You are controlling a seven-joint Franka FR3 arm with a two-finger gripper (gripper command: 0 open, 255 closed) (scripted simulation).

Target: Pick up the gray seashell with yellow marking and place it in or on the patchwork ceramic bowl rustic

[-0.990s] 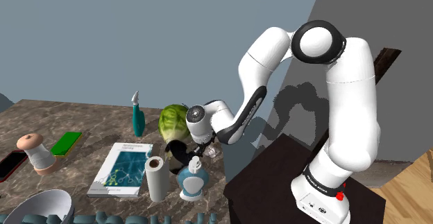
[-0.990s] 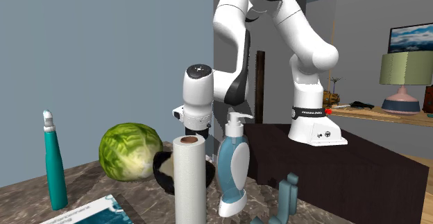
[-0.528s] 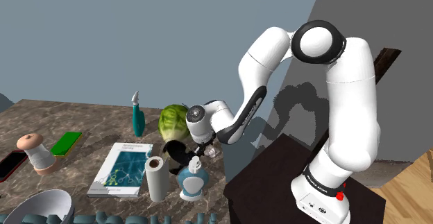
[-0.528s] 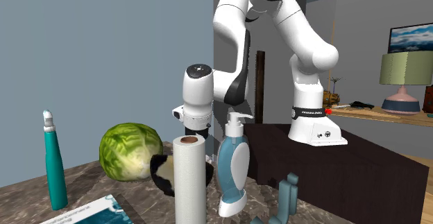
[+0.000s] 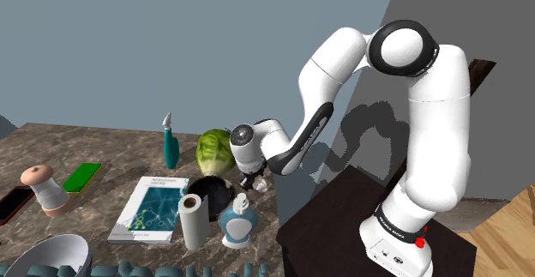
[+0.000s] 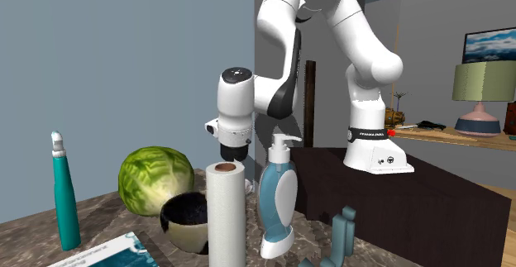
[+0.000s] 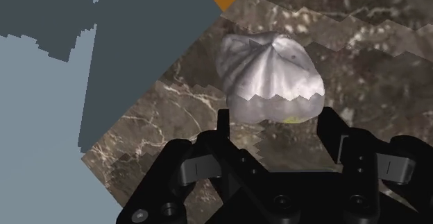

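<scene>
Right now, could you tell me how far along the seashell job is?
Done: the approach; the black two-finger tool faces the grey ridged seashell. In hand: the grasp; fingers apart, shell on the brown marble top. Left: lift, carry to the beige dark-lined bowl.

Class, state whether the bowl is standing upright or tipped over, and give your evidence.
Upright: the bowl sits on the table with its dark opening facing up, next to the paper roll.

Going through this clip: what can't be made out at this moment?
- Wrist view: the seashell's yellow marking, mostly tucked under it.
- Second exterior view: the bowl is partly hidden by the paper roll, which also hides the gripper's tip.
</scene>
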